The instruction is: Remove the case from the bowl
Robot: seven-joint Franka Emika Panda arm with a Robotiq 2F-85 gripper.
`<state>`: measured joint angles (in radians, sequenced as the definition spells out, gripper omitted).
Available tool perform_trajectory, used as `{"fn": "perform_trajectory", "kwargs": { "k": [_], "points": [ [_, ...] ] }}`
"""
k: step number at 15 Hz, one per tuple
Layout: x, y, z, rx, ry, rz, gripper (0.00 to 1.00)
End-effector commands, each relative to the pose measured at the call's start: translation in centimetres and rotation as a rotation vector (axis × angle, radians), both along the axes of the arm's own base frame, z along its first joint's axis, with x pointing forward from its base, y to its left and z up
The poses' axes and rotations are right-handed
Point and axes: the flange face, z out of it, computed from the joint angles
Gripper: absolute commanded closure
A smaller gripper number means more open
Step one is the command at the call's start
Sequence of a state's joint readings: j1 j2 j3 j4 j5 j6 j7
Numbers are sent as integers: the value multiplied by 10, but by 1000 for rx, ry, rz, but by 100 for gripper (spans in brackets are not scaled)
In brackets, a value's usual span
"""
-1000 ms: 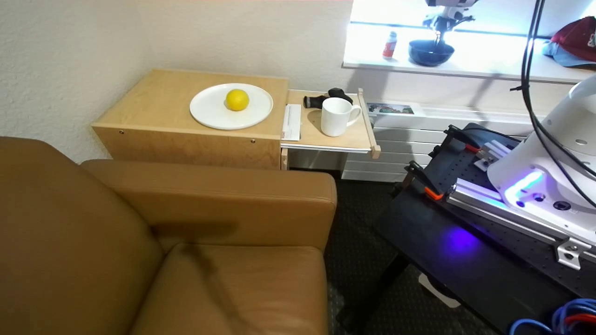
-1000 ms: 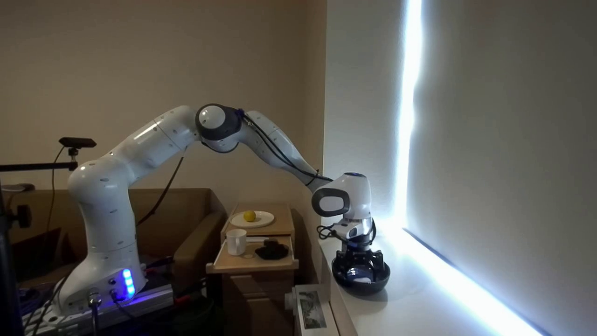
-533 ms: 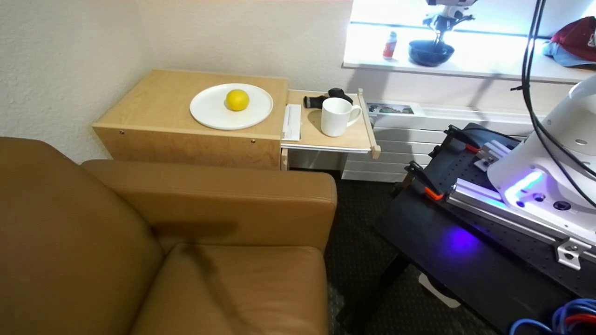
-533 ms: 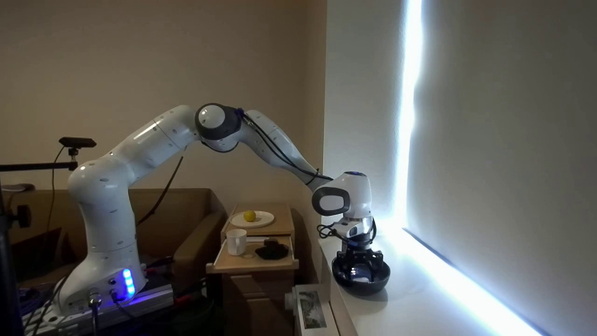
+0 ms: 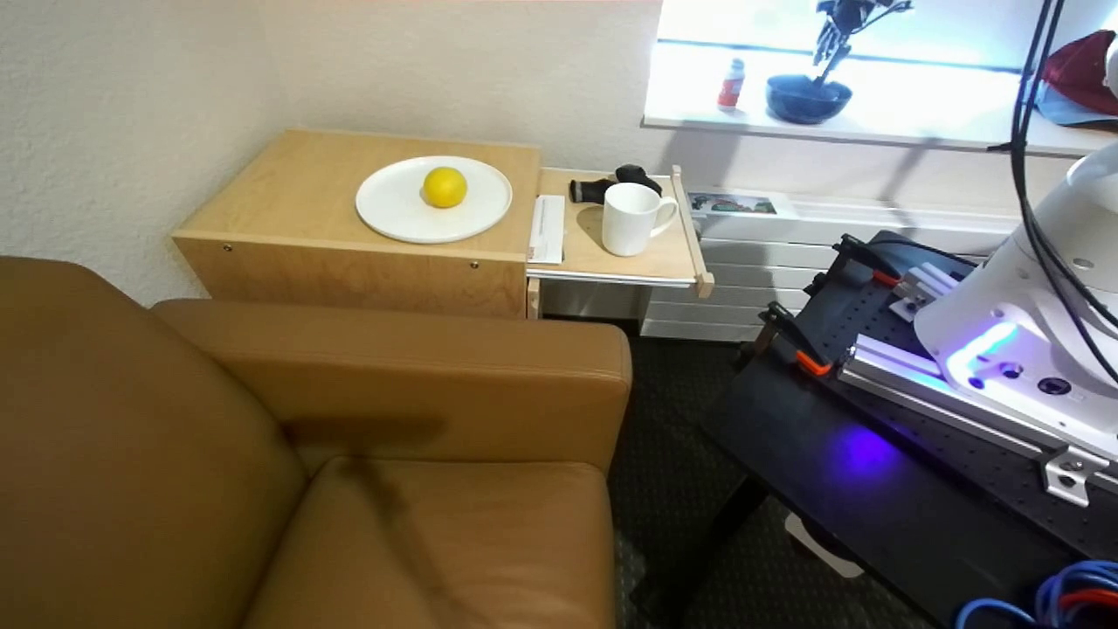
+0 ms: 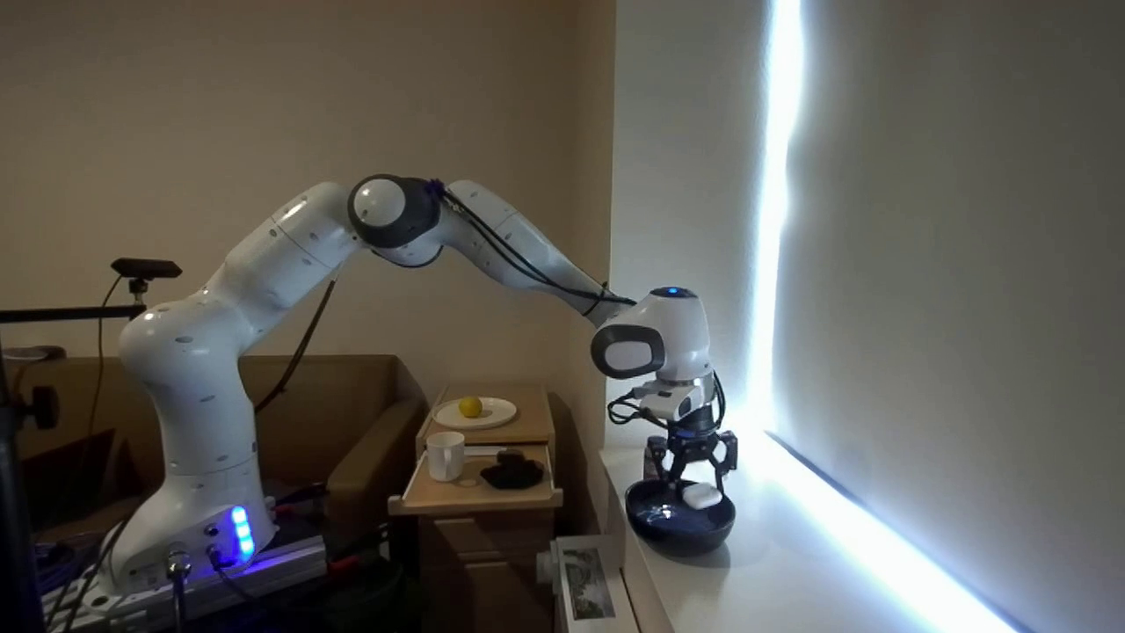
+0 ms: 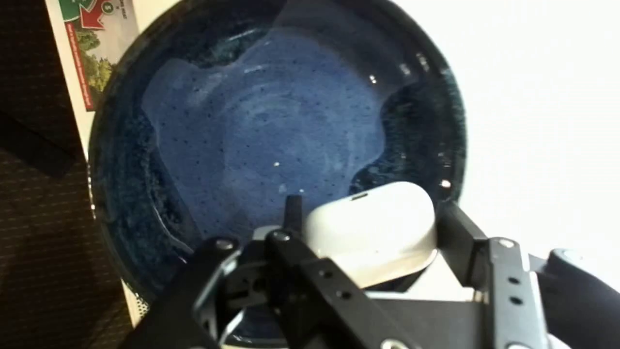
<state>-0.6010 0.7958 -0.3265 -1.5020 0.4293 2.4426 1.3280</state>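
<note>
The bowl (image 6: 677, 534) is small, round and dark blue. It stands upright on the white window sill in both exterior views (image 5: 805, 105), and its inside fills much of the wrist view (image 7: 271, 121). The case (image 7: 373, 225) is white, smooth and rounded, with a small dark slot on its edge. My gripper (image 7: 370, 218) is shut on the case, one finger on each side. In an exterior view, the gripper (image 6: 698, 485) holds the case (image 6: 701, 497) tilted at about rim height, over the bowl's window side. Whether the case touches the rim I cannot tell.
A small red-and-white bottle (image 5: 731, 86) stands on the sill (image 5: 926, 118) near the bowl, and a cap (image 5: 1083, 74) lies farther along. A white mug (image 5: 631, 220) and black items stand on the pulled-out shelf. A white plate (image 5: 393, 205) bears a yellow fruit (image 5: 445, 188).
The gripper has risen from down inside the bowl and shifted slightly toward the window. The case has come up with it to rim height. The bowl has stayed in place.
</note>
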Motion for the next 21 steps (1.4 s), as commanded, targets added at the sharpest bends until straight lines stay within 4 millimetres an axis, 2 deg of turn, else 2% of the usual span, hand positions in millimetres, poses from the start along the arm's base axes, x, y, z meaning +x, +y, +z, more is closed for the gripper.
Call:
{"fn": "perform_trajectory", "kwargs": {
  "k": [1, 3, 5, 9, 11, 12, 14, 15, 17, 21],
  "points": [
    [-7, 12, 69, 1, -128, 152, 56],
    [-2, 29, 104, -13, -187, 244, 56],
    [6, 63, 130, -33, -226, 350, 56],
    [-5, 130, 156, -31, -273, 580, 56],
    [-23, 150, 158, -17, -312, 686, 56],
    [7, 128, 157, -40, -277, 604, 31],
    [-8, 143, 159, -34, -291, 658, 31],
    [-13, 145, 159, -34, -291, 666, 56],
    [1, 158, 147, -41, -262, 686, 56],
    [51, 216, 129, -28, -246, 759, 56]
  ]
}}
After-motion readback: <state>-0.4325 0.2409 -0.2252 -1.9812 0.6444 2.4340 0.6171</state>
